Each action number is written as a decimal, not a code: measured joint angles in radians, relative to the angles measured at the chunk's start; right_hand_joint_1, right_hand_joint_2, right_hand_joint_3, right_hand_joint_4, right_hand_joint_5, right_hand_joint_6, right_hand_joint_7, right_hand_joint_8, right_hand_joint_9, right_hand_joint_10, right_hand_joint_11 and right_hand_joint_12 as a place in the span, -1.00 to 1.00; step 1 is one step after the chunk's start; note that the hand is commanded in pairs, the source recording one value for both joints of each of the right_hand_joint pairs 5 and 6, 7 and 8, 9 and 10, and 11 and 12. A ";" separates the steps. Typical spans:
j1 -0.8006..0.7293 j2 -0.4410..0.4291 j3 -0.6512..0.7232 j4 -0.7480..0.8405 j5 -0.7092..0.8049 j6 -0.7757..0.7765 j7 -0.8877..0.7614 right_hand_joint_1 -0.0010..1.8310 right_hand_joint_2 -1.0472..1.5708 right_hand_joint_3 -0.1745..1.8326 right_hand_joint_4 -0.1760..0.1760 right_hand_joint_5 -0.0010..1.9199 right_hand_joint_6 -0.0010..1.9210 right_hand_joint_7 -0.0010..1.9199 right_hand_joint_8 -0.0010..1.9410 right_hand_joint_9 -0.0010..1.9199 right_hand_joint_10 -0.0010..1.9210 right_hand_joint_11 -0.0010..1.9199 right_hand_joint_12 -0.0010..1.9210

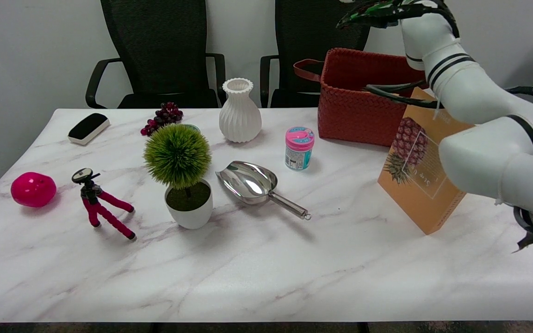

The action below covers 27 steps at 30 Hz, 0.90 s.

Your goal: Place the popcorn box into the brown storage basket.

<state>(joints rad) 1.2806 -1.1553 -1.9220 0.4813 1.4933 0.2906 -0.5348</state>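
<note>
Plainly the task is only begun: the popcorn box [417, 171], an orange carton printed with a pineapple, is not yet in the brown storage basket [354, 99], which sits open at the far right of the table [248, 268]. The box stands on the marble, not lifted. Its upper right part disappears behind the white right arm [488, 134].

The working hand itself is not visible here; the arm's links cross in front of the carton and the hand lies hidden behind them or beyond the frame. So whether the fingers are wrapped round the box, spread, or curled is something I cannot tell. Places relative to the fingers cannot be given either; relative to the arm, the box is just beneath and behind it, and the basket is just beyond the box's top edge.

The carton's long axis runs from its lower right corner up toward the basket. Its printed face turns left and toward the viewer.

What is left, I judge: raising the box over the rim, lowering it inside, and releasing.
</note>
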 measured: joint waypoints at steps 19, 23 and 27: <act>-0.333 0.213 0.041 0.662 0.208 0.027 0.008 0.27 -0.28 0.13 0.00 -0.93 -0.93 -0.64 -0.65 -0.94 -0.94 -0.72 -0.72; -0.418 0.251 0.063 0.810 0.228 0.037 0.009 0.27 -0.28 0.12 0.00 -0.94 -0.94 -0.65 -0.65 -0.95 -0.95 -0.74 -0.74; -0.498 0.281 0.078 0.941 0.239 0.045 0.011 0.26 -0.27 0.11 0.00 -0.94 -0.94 -0.66 -0.66 -0.96 -0.96 -0.76 -0.76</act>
<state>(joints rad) 0.7829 -0.8740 -1.8440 1.4227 1.7324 0.3353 -0.5240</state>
